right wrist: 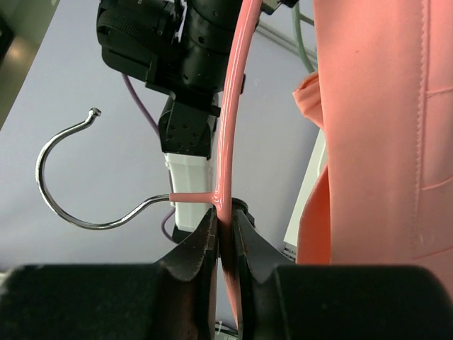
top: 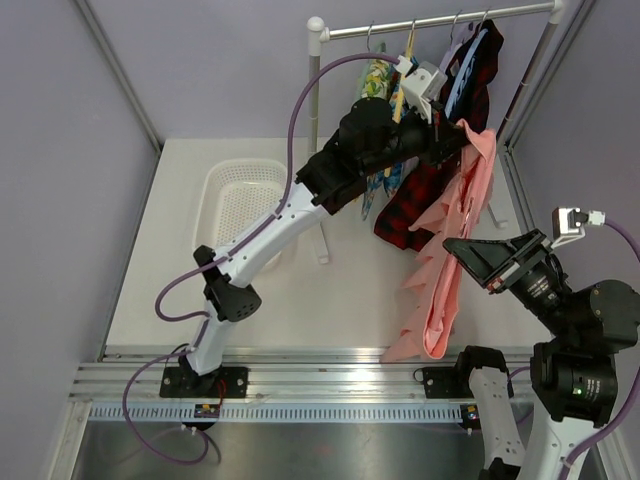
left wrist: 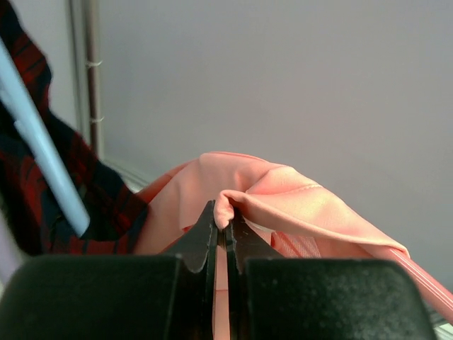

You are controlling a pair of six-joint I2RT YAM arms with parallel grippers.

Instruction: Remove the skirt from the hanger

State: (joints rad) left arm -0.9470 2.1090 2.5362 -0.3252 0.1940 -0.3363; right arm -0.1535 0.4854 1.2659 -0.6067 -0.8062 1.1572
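Right claw (right wrist: 225, 217), arm bent, clamps hanger (right wrist: 230, 106); outstretched left claw (left wrist: 223, 221) pinches skirt (left wrist: 304, 205).

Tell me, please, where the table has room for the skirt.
Bare white tabletop: between the white mesh basket and the metal front rail, and between the left arm and the pleated salmon skirt. Crowded beneath the white garment rack.

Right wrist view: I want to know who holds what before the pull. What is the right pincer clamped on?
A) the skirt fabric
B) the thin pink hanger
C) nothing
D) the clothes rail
B: the right pincer is shut on the hanger, on its thin pink bar, while the skirt hangs off to the side.
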